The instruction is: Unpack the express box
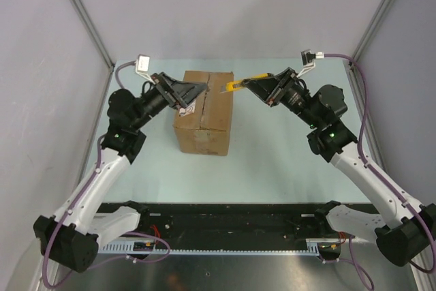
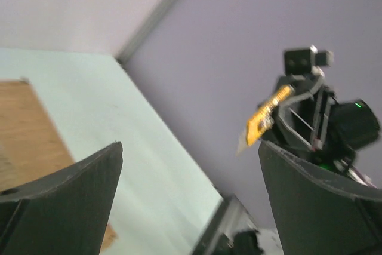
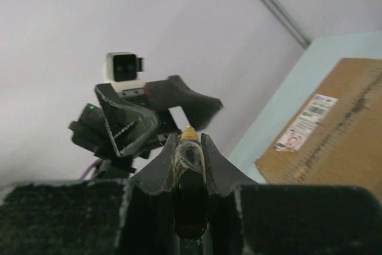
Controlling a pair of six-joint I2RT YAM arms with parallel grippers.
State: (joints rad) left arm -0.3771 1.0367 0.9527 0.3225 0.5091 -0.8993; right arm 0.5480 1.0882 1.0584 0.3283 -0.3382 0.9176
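The express box [image 1: 204,110] is a brown cardboard carton standing on the table with its top flaps closed; a white label [image 1: 190,108] sits at its left top edge. My left gripper [image 1: 195,92] is open and empty, hovering over the box's left top edge. My right gripper [image 1: 257,85] is shut on a yellow utility knife [image 1: 235,86], its tip above the box's far right corner. In the right wrist view the knife [image 3: 190,171] sits between the fingers, with the box [image 3: 334,129] at the right. In the left wrist view the fingers [image 2: 71,195] stand wide apart beside the box [image 2: 24,129].
Grey walls enclose the pale green table [image 1: 272,161] at left, back and right. A black rail [image 1: 225,219] runs along the near edge between the arm bases. The left gripper also shows in the right wrist view [image 3: 149,117], facing the knife.
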